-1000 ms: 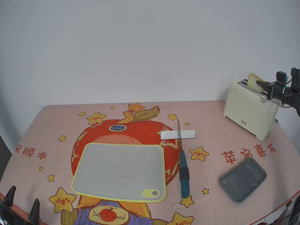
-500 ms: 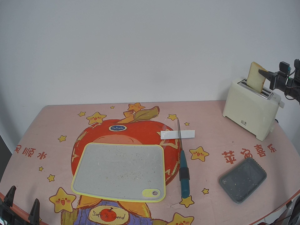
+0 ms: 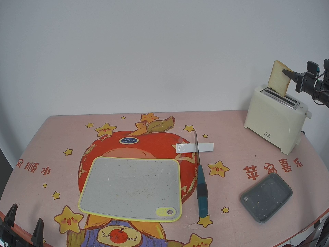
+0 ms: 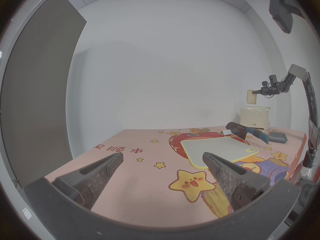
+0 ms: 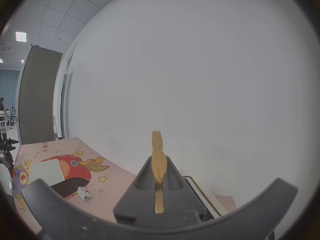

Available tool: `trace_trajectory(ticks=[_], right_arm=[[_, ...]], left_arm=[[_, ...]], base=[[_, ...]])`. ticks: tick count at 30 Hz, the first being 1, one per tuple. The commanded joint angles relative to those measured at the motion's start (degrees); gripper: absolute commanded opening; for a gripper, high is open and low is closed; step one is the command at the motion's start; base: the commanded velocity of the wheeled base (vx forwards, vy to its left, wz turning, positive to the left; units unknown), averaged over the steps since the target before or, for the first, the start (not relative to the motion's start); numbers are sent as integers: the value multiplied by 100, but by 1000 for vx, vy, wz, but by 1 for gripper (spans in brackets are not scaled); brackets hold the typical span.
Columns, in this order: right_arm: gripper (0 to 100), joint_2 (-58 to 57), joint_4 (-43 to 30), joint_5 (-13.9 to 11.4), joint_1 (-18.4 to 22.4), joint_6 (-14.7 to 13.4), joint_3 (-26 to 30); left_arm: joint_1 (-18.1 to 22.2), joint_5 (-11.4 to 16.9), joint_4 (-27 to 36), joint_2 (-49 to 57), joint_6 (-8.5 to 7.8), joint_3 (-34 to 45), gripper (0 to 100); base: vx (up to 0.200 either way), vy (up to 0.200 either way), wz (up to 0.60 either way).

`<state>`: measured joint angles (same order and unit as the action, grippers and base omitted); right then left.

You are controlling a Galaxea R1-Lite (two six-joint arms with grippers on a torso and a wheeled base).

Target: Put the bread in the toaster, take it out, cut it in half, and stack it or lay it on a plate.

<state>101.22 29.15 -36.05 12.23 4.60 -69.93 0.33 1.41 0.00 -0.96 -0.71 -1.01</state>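
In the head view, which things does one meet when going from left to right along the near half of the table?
left claw → cutting board → knife → dark tray

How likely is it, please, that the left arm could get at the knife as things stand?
Probably yes: the left gripper is open and empty, the knife lies uncovered on the table, and only the flat cutting board lies between them. Whether the arm stretches that far is uncertain.
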Motion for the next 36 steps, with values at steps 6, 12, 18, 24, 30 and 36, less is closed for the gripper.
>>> trace_trajectory(ticks=[6,12,18,24,30,36], right_arm=[[0,-85,3,-43,-10,-64,146],[0,-331,3,-43,-177,-451,392],[0,-621,3,-51,-405,-697,664],[0,-964,12,-51,-643,-794,1236],[0,-1254,30,-51,-862,-802,1763],[0,-1728,100,-34,-1144,-838,2554]], left_arm=[[2,-1,0,70,0,101,100],[2,-1,0,70,0,101,100],[2,-1,0,70,0,101,100],[2,-1,0,70,0,101,100],[2,-1,0,70,0,101,100],[2,-1,0,70,0,101,100]], base=[[0,0,0],[0,0,0],[0,0,0],[0,0,0],[0,0,0],[0,0,0]])
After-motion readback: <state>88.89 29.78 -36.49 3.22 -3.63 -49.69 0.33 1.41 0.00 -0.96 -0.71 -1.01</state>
